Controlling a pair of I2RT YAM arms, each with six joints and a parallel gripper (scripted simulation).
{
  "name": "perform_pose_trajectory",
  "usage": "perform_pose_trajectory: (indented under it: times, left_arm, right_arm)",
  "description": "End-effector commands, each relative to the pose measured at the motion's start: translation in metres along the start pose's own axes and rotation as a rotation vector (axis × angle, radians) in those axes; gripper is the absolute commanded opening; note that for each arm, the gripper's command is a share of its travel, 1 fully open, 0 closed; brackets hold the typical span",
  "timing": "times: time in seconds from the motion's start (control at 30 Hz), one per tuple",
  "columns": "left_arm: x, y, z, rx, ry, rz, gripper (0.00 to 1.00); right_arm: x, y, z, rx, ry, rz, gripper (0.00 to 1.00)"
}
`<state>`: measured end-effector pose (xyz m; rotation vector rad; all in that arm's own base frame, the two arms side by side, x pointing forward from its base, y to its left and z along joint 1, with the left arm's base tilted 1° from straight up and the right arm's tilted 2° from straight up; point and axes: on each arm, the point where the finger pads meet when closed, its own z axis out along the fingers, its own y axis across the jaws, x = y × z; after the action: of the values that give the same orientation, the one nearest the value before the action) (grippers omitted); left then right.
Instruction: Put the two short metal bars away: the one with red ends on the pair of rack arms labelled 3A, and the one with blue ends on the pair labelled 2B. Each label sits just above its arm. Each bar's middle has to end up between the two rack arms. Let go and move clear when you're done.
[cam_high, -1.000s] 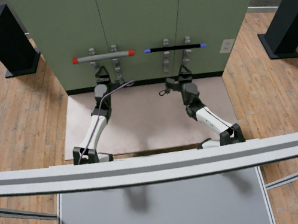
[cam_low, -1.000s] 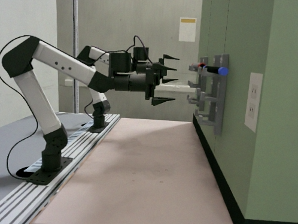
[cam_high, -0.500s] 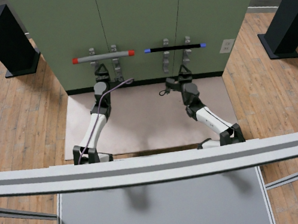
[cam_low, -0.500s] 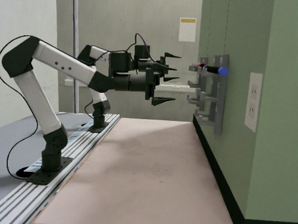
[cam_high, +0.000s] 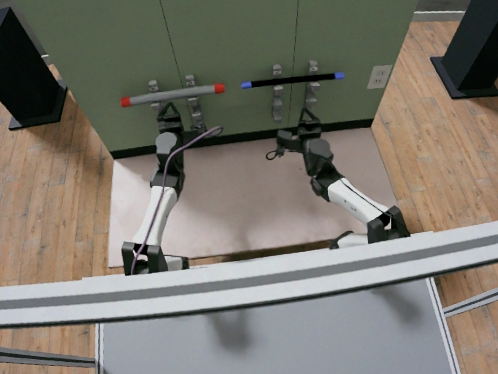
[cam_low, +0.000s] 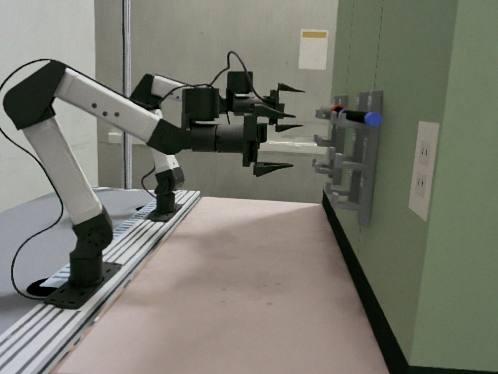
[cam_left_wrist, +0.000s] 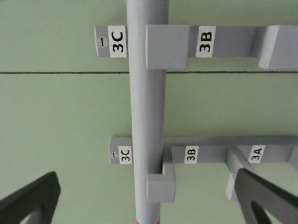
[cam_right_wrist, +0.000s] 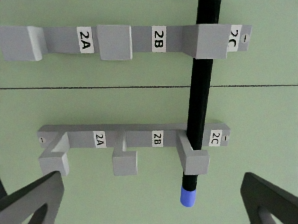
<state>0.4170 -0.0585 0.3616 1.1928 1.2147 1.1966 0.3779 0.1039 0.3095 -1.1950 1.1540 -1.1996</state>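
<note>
Green wall (cam_high: 225, 45) (cam_low: 410, 90) (cam_left_wrist: 65, 100) (cam_right_wrist: 100, 105) stands behind a pale pink surface (cam_high: 240, 200) (cam_low: 240, 260), and on it I see two grey racks, with a white outlet (cam_high: 379, 77) (cam_low: 424, 162) to one side. On the 3 rack (cam_high: 189, 79) (cam_left_wrist: 227, 42), the red bar (cam_high: 175, 94) (cam_left_wrist: 146, 110) lies across the pair of arms with label 3C, which is the top pair. So it is not on 3A, the lowest one. Its grey middle is between the two arms. On the 2 rack (cam_high: 313, 66) (cam_low: 371, 150) (cam_right_wrist: 142, 40), the blue bar (cam_high: 295, 80) (cam_low: 357, 117) (cam_right_wrist: 199, 100) rests on the 2C pair, one level higher than 2B. Its black middle also is between the arms.

My left pincer (cam_high: 170, 114) (cam_low: 302, 109) (cam_left_wrist: 147, 178) is wide open and holds nothing. It points at the wall, in front of the 3 rack, and its fingers do not touch the red bar. My right pincer (cam_high: 309, 116) (cam_low: 292, 141) (cam_right_wrist: 151, 180) is also wide open and grips nothing, facing the 2 rack, apart from the blue bar. Both bars are supported only by the racks. The 3A and 2B arms that I can see carry no bar.
</note>
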Motion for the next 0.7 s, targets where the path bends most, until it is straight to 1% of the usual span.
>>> perform_pose_trajectory:
  times: [0.0, 0.67]
  left_arm:
    - [0.0032, 0.0056, 0.0039, 0.003, 0.005, 0.006, 1.0]
    - [0.006, 0.0056, 0.0072, 0.003, 0.005, 0.006, 1.0]
  right_arm:
    - [-0.0022, 0.0108, -0.0012, -0.016, -0.001, -0.011, 1.0]
    - [-0.0022, 0.0108, -0.0012, -0.016, -0.001, -0.011, 1.0]
